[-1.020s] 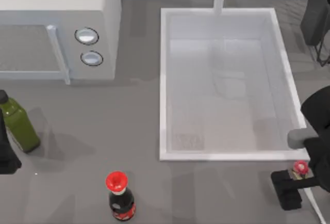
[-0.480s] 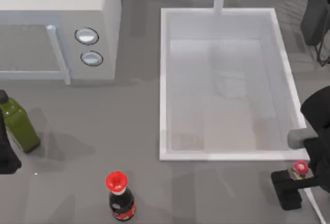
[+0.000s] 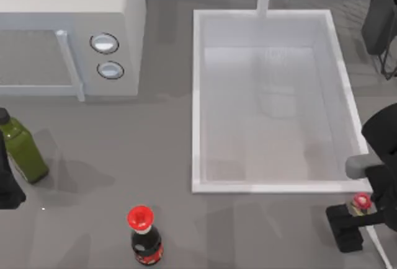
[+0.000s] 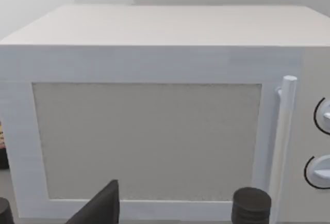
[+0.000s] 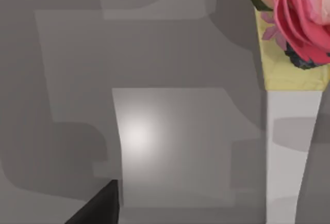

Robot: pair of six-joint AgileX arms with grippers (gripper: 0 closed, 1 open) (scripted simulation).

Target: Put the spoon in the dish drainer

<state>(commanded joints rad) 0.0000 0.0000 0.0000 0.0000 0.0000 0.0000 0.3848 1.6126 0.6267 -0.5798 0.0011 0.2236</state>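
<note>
The spoon point(image 3: 360, 202) lies on the grey counter at the front right, just in front of the sink's near right corner. Its red end points toward the sink and its thin white handle runs off to the front right. In the right wrist view the spoon point(image 5: 291, 131) shows a pink-red end on a cream neck above the white handle. My right gripper point(image 3: 347, 222) hovers over the spoon, open; one dark finger point(image 5: 100, 206) stands well to the side of the handle, with bare counter between them. The dish drainer point(image 3: 379, 15), a dark slab with thin wires, sits at the far right corner.
A large white sink point(image 3: 197, 101) fills the middle right. A white microwave point(image 3: 68, 27) stands at the back left. A green bottle point(image 3: 22, 151) is at the left edge beside my parked left gripper point(image 3: 7, 185). A red-capped dark bottle point(image 3: 144, 235) stands at the front.
</note>
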